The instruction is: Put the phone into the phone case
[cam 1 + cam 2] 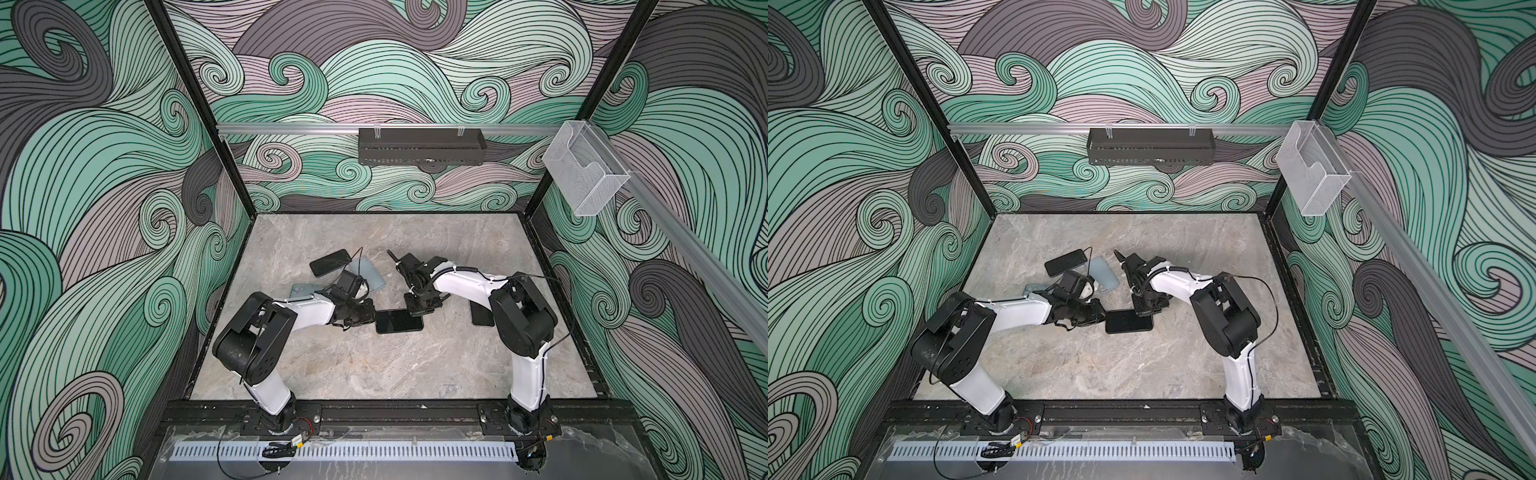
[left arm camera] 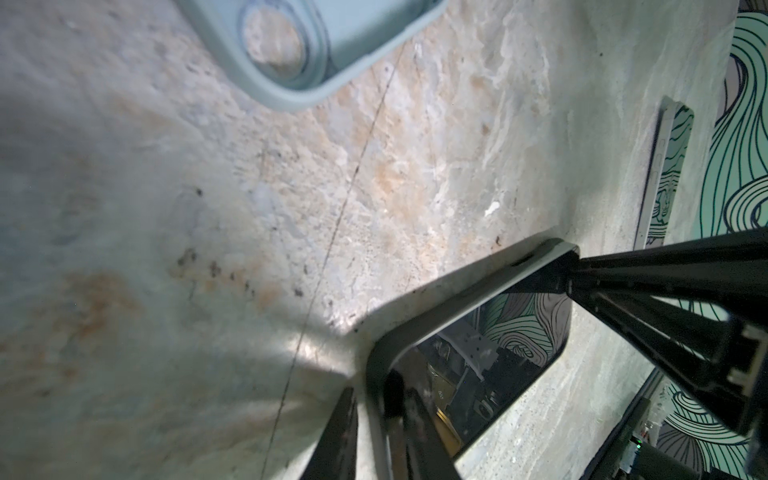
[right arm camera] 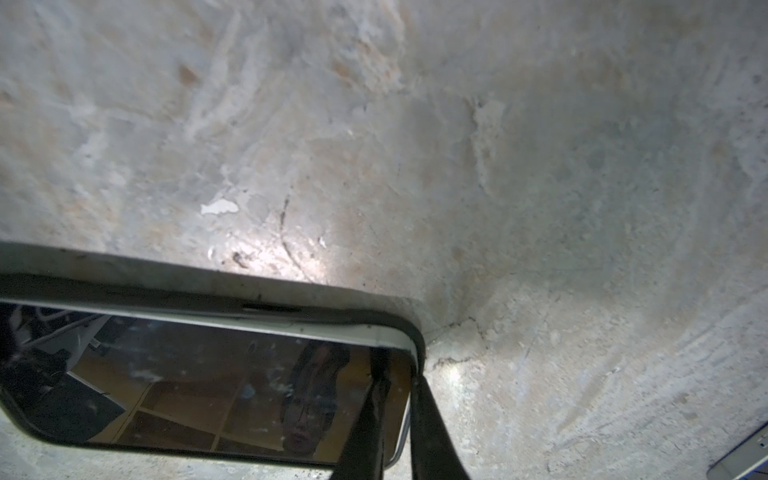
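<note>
A black-screened phone (image 1: 399, 321) (image 1: 1128, 321) lies mid-table inside a dark phone case (image 2: 374, 365), whose rim (image 3: 208, 286) frames it. The phone's silver side (image 3: 249, 322) shows just inside the rim along one long side. My left gripper (image 1: 371, 318) (image 2: 374, 440) is shut across the left short end, one finger over the screen and one outside the rim. My right gripper (image 1: 415, 309) (image 3: 401, 432) is shut at the far right corner, pinching the case's rim between its fingers (image 3: 432, 436).
Behind the left arm lie a second black phone (image 1: 330, 262), a pale blue case (image 1: 370, 272) (image 2: 353, 41) and a pale blue phone back (image 1: 300, 290). A dark phone (image 1: 482, 313) sits under the right arm. On the walls hang a black shelf (image 1: 422, 146) and a clear holder (image 1: 584, 170).
</note>
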`<state>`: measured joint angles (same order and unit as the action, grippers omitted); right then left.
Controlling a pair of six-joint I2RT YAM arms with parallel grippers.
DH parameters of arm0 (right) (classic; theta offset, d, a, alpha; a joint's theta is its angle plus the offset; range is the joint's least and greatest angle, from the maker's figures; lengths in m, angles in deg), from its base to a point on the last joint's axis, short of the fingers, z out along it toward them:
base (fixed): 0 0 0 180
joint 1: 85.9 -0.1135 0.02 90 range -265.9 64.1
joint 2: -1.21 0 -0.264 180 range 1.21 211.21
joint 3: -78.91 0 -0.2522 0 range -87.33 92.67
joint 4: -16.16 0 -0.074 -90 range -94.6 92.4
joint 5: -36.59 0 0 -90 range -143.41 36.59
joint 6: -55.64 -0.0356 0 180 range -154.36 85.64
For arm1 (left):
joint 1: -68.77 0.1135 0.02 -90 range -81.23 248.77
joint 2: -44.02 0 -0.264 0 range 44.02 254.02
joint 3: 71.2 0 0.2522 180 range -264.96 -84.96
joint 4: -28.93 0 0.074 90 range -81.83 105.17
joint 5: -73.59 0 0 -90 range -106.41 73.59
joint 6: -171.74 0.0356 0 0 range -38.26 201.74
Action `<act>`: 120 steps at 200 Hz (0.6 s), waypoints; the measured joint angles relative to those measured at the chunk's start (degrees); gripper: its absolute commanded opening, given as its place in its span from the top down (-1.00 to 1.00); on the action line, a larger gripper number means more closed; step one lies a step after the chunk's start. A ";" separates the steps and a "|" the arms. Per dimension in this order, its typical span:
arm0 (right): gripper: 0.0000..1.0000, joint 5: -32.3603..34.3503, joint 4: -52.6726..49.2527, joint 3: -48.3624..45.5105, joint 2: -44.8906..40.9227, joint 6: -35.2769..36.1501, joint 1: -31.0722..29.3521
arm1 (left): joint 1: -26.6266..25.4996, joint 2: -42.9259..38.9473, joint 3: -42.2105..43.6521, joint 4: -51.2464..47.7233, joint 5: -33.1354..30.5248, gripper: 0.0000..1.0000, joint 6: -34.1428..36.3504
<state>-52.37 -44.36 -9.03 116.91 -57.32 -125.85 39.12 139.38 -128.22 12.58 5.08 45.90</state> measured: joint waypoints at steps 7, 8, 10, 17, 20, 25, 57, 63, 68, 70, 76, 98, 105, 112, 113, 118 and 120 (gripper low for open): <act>0.72 0.31 -0.02 0.00 0.00 -0.02 -0.13 | 0.00 0.00 0.00 0.00 0.00 0.54 0.00; 0.72 0.33 -0.02 0.00 0.00 -0.02 -0.15 | 0.00 0.00 0.00 0.00 0.00 0.54 0.00; 0.72 0.44 -0.02 0.00 0.00 -0.02 -0.22 | 0.00 0.00 0.00 0.00 0.00 0.54 0.00; 0.72 0.74 -0.02 0.00 0.00 -0.04 -0.35 | 0.00 0.00 0.00 -0.02 0.00 0.54 0.00; 0.72 0.90 -0.02 0.00 0.00 -0.04 -0.42 | 0.00 0.00 0.00 -0.02 0.00 0.54 -0.02; 0.72 1.18 -0.02 0.00 0.00 -0.02 -0.55 | 0.00 0.00 0.00 -0.02 0.00 0.54 -0.02; 0.72 3.13 -0.04 0.00 0.00 -0.07 -1.49 | 0.00 -0.07 0.04 -0.11 0.00 0.54 -0.17; 0.71 3.56 -0.04 0.00 0.00 -0.04 -1.70 | 0.00 -0.20 0.15 -0.11 0.00 0.55 -0.20; 0.71 3.96 -0.04 0.00 0.00 -0.04 -1.95 | 0.00 -0.37 0.33 -0.17 0.00 0.55 -0.22; 0.71 4.17 -0.04 0.00 0.00 -0.04 -2.01 | 0.00 -0.48 0.39 -0.22 -0.02 0.55 -0.24; 0.71 4.63 -0.04 0.00 0.00 -0.04 -2.27 | 0.00 -0.72 0.57 -0.33 -0.02 0.54 -0.28; 0.70 5.46 1.09 0.00 0.00 -0.04 -3.32 | 0.00 -1.40 1.01 -0.42 -0.02 0.54 -0.52; 0.70 5.62 1.62 0.00 0.00 -0.04 -3.65 | 0.00 -1.60 1.11 -0.44 -0.02 0.55 -0.61; 0.70 5.70 2.29 0.00 0.00 -0.04 -3.93 | 0.00 -1.75 1.20 -0.44 -0.02 0.55 -0.66; 0.70 5.73 2.43 0.00 0.02 -0.04 -3.96 | 0.00 -1.79 1.20 -0.46 -0.02 0.55 -0.68; 0.70 5.81 2.80 0.00 0.04 -0.04 -4.15 | 0.00 -1.86 1.22 -0.50 -0.02 0.55 -0.70; 0.70 5.86 2.95 0.00 0.07 -0.04 -4.24 | 0.00 -1.92 1.25 -0.48 -0.02 0.55 -0.72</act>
<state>-46.52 -41.41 -9.03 116.97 -57.36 -130.09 39.12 137.45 -126.98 12.10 5.06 45.18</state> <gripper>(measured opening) 0.148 0.227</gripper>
